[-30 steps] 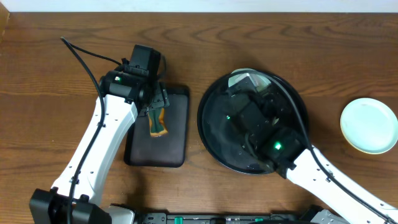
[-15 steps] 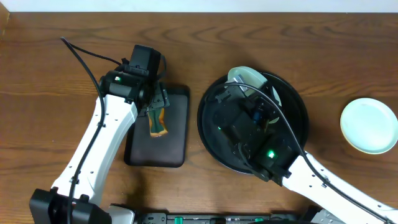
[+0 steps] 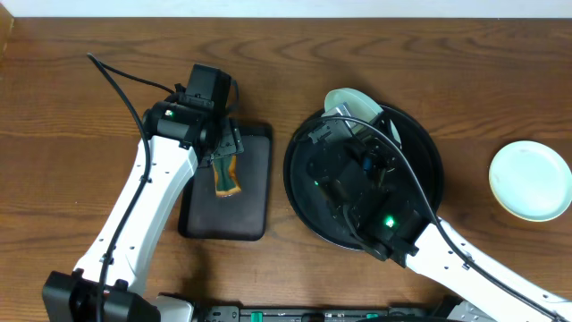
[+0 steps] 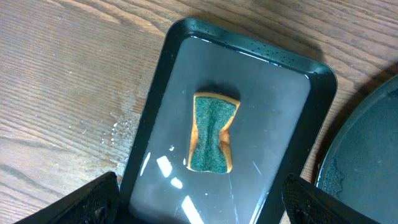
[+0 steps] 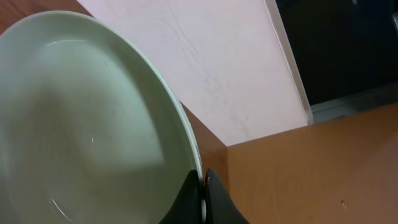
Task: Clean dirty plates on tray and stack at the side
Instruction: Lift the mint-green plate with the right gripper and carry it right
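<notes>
The plate [image 3: 350, 103] is lifted on edge over the far rim of the tray [image 3: 304, 197], tilted steeply. The right gripper [image 5: 203, 190] holds it, fingers pressed together on its rim. In the right wrist view its pale face looks wet, and I can make out no smears on it. A second plate [image 3: 531, 180] lies flat on the table [image 3: 89, 36], well apart to the right of the tray. Whether another plate is left on the tray I cannot tell, as the arm covers most of it.

On the other side, the sponge [image 4: 212, 133] lies in the middle of the small tray [image 4: 155, 112]. The left gripper [image 4: 202, 202] hangs above it, fingers spread wide, holding nothing.

The step in hand looks like holding a plate up over the tray. The next move calls for setting it down in the tray before letting go. A grip this thin on a wet rim could slip.
</notes>
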